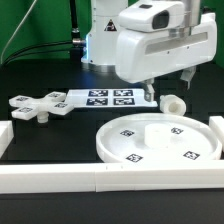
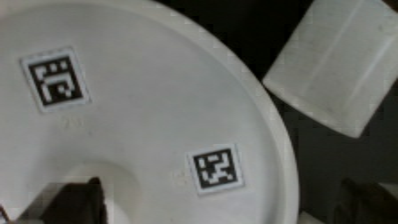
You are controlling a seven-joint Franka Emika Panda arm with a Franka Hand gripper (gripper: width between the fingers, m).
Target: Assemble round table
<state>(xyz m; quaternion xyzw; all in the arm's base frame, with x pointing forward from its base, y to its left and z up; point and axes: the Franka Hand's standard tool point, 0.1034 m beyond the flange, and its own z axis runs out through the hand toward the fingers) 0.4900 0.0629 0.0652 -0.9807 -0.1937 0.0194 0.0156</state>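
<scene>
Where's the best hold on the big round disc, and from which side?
The round disc lies flat, rim up, and looks too wide to span. Probably pinch its raised rim from straight above, one finger inside, one outside; the edge nearest the gripper seems easiest.

I log the disc (image 1: 160, 141) as smooth matt white plastic. The cross piece (image 1: 38, 106), at 9 o'clock from it, looks alike. Tabletop (image 1: 60, 135): matt black. Arm housing (image 1: 150, 45): glossier white plastic.
</scene>
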